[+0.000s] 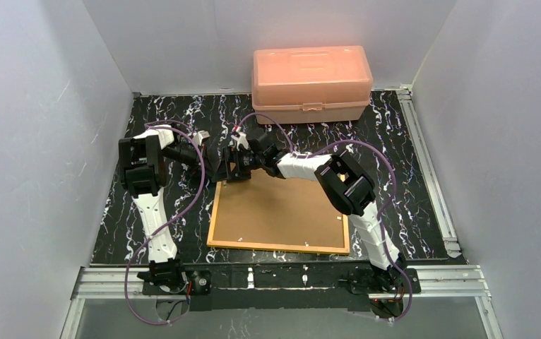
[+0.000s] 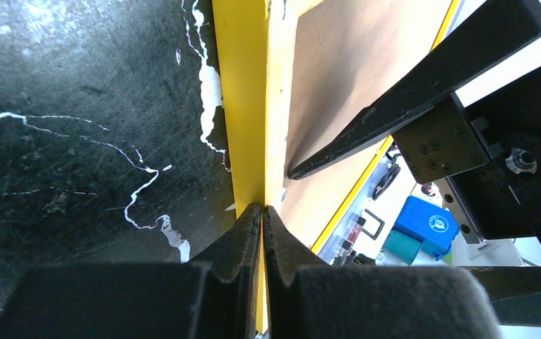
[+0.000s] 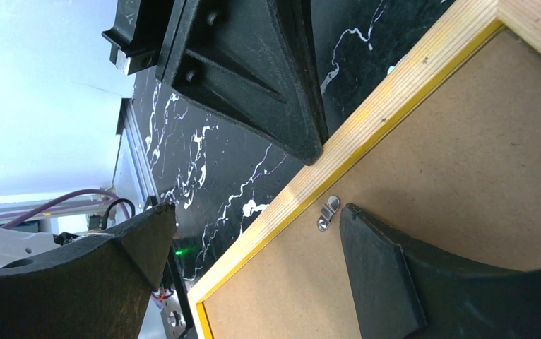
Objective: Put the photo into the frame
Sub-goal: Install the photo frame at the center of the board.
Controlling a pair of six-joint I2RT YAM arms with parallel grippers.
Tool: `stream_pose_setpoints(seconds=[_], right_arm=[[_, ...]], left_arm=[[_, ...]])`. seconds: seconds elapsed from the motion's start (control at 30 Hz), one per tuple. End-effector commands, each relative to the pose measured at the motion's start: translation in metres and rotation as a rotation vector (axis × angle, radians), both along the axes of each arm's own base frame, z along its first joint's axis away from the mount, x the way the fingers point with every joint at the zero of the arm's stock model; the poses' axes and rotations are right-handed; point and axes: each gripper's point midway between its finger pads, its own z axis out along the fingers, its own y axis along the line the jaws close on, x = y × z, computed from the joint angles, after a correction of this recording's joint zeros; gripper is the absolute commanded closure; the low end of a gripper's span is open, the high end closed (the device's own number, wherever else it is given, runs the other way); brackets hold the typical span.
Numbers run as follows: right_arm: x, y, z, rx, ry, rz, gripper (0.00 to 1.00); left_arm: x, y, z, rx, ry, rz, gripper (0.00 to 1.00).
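Observation:
The frame (image 1: 279,212) lies face down on the black marbled table, its brown fibreboard back up and its yellow-orange border (image 2: 250,106) around it. My left gripper (image 2: 262,208) is shut on the border at the far left corner (image 1: 220,173). My right gripper (image 3: 257,212) hangs open over the left edge. One of its fingers (image 3: 381,268) rests on the backing beside a small metal clip (image 3: 328,212); the other (image 3: 112,268) is off the frame, over the table. The photo is out of view.
A salmon-pink plastic box (image 1: 311,81) stands shut at the back of the table, beyond both grippers. White walls close in the left, right and back sides. A metal rail (image 1: 426,162) runs along the table's right edge.

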Motion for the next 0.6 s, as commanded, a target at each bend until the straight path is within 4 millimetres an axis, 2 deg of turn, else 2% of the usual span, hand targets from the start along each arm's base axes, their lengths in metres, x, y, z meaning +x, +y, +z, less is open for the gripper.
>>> stream_pose_setpoints(seconds=[0.0, 0.57], right_arm=[[-0.005, 0.013, 0.009, 0.045, -0.003, 0.039, 0.06], [-0.019, 0.019, 0.011, 0.077, 0.029, 0.104, 0.07]], left_arm=[[-0.001, -0.003, -0.010, 0.021, -0.016, -0.034, 0.99], [-0.001, -0.002, -0.010, 0.030, -0.025, -0.039, 0.99]])
